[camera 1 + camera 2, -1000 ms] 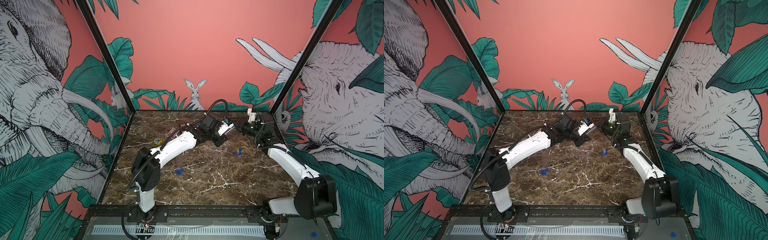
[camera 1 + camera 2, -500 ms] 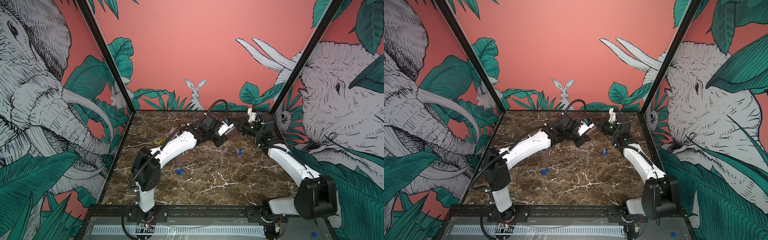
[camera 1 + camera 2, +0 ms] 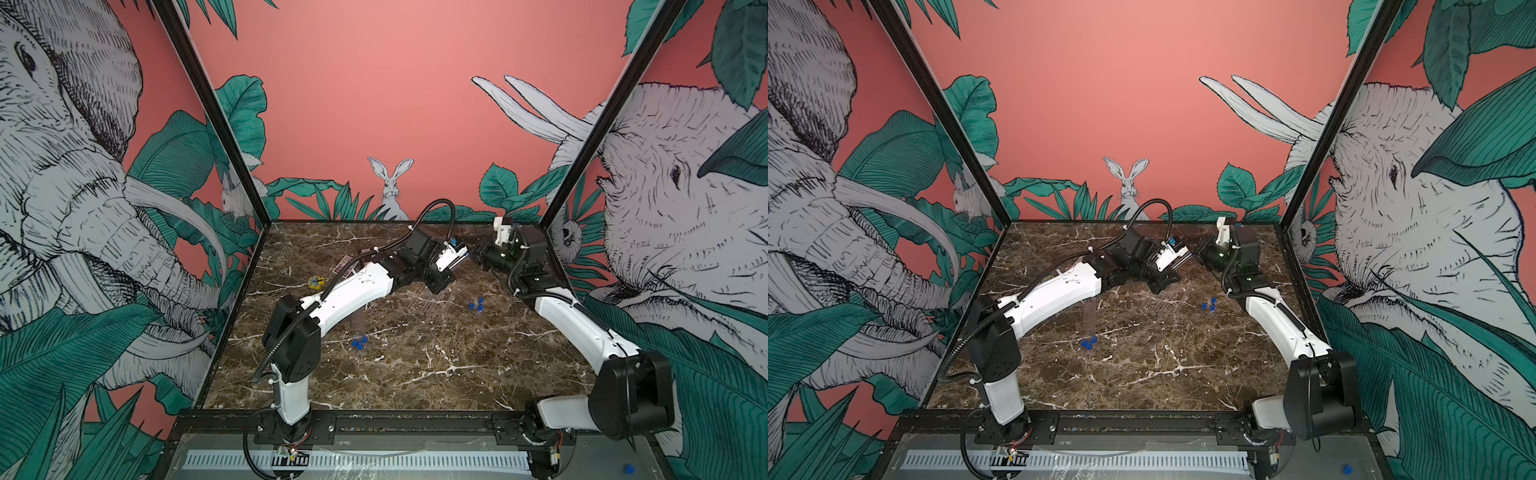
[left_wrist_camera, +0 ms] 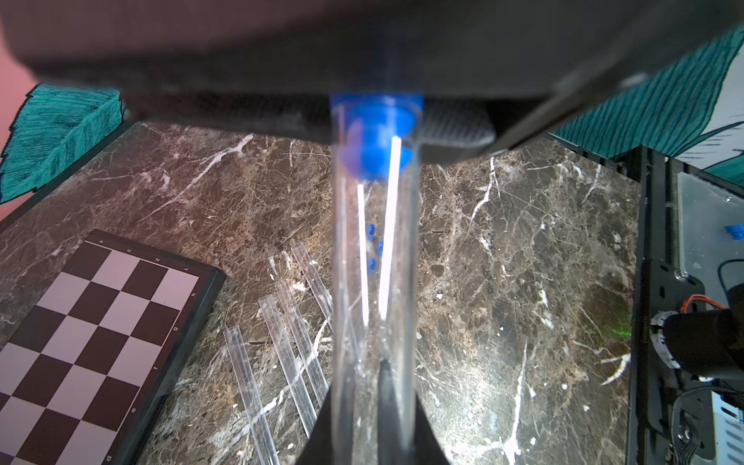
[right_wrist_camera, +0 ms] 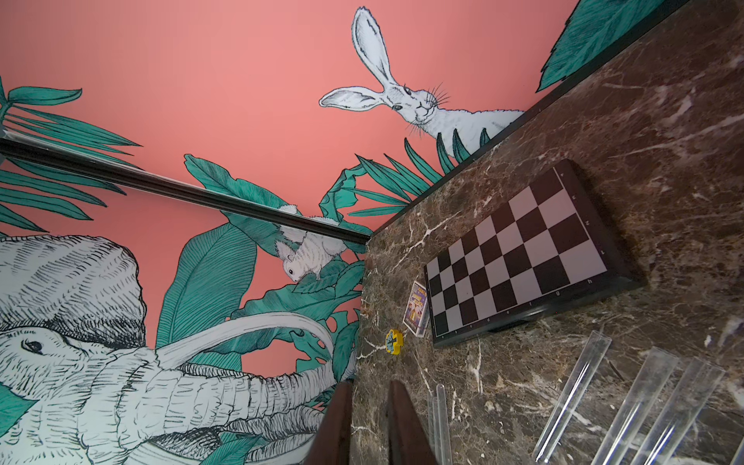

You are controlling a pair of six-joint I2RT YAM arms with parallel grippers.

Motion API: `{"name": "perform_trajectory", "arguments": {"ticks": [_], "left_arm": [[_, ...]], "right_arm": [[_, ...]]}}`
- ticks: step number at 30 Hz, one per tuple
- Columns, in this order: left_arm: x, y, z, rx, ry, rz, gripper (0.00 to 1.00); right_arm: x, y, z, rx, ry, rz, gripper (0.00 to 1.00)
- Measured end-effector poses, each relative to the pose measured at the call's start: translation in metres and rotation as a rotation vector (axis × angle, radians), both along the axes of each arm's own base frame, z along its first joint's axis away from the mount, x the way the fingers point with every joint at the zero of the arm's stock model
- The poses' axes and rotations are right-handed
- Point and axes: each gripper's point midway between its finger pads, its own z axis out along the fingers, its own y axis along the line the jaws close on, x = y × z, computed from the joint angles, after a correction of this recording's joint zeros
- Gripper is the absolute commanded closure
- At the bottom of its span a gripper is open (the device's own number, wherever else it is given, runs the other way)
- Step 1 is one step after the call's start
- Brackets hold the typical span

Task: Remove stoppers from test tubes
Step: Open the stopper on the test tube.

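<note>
Both top views: left jaws and right jaws meet above the tabletop (image 3: pixel 415 365). Left wrist: left jaws clamp a test tube (image 4: pixel 374 282), its stopper (image 4: pixel 376 137) at the far end beside the right jaws. Right wrist: their grip cannot be told; a weak pinch would likely slip off.

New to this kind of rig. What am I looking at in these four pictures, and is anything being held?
The left arm and right arm are robots at a marble table. Both top views look down on everything; each wrist view rides beside a gripper. The left gripper is shut on a clear test tube plugged with a blue stopper; the right gripper is at that stopper, grip unclear. Lying about: empty tubes, loose stoppers, a chessboard, a card box, a yellow toy.
</note>
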Motion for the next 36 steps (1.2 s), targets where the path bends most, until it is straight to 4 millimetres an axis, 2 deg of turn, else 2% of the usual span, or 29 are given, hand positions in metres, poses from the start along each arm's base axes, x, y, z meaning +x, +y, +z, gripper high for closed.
{"name": "perform_trajectory", "arguments": {"ticks": [3, 9, 12, 20, 36], "left_arm": [[0.0001, 0.0, 0.0003, -0.001, 0.0, 0.001, 1.0], [0.0002, 0.0, 0.0003, 0.0, 0.0, 0.002, 1.0], [0.0002, 0.0, 0.0003, 0.0, 0.0, 0.002, 1.0], [0.0011, 0.0, 0.0008, -0.002, -0.003, 0.004, 1.0], [0.0076, -0.002, 0.0028, -0.023, -0.031, 0.016, 1.0]], "right_arm": [[-0.0004, 0.0009, -0.0001, -0.001, -0.001, 0.002, 0.89], [0.0001, 0.0004, -0.0002, -0.002, -0.001, -0.002, 0.93], [0.0005, 0.0, -0.0002, -0.002, -0.001, -0.005, 1.0], [0.0033, -0.0033, 0.0013, 0.003, -0.004, -0.025, 1.0], [0.0054, -0.0089, 0.0042, 0.142, -0.02, 0.02, 1.0]]}}
